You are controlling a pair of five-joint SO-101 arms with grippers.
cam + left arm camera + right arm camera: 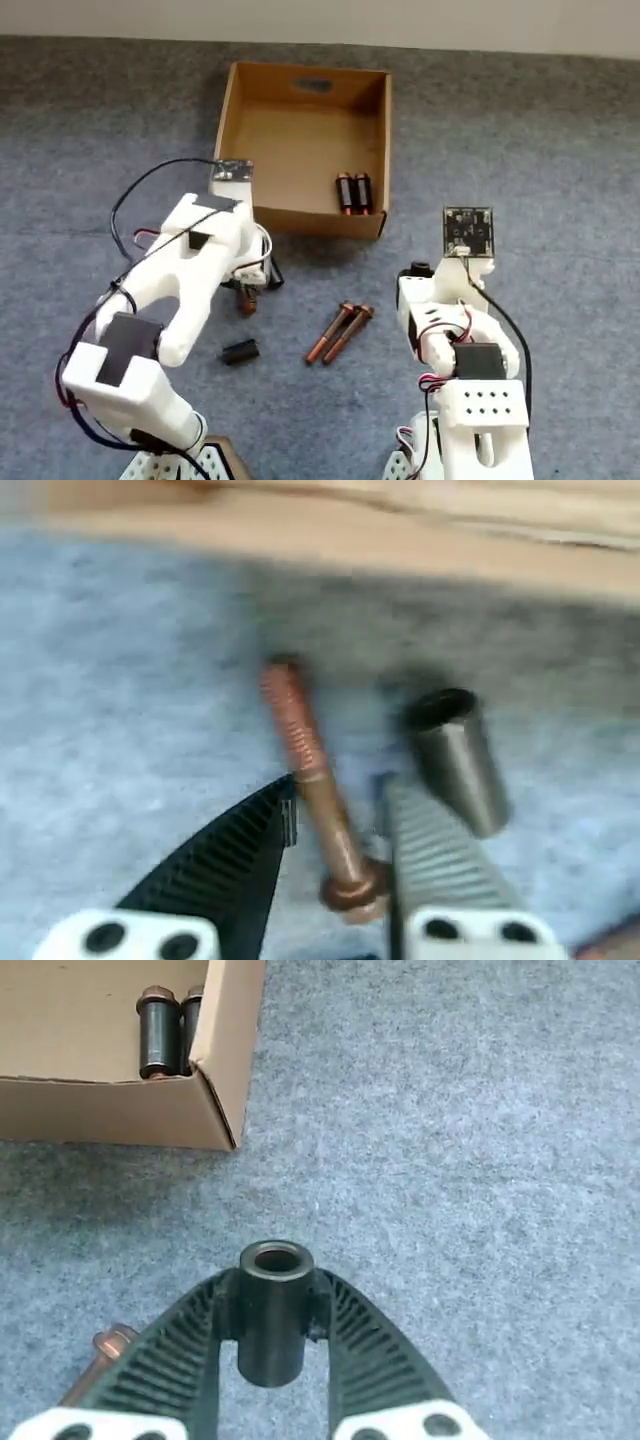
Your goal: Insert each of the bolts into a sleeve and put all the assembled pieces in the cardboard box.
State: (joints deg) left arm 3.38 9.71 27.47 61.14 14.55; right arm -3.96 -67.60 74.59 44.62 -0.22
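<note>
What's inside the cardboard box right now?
Two bolts in sleeves lie side by side against the near wall of the box, by its right corner. Nothing else shows on the floor, though the near wall hides a thin strip along its foot.

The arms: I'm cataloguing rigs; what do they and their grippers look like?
The left arm and right arm are white plastic with black motors, trailed by black cables. The left gripper and right gripper have ribbed fingers on white bases.

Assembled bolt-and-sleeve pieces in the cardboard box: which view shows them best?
The high view: both assembled pieces lie unobstructed in the brown cardboard box. The right wrist view shows them nearer, one partly behind the box wall. The left wrist view faces that wall's outside.
</note>
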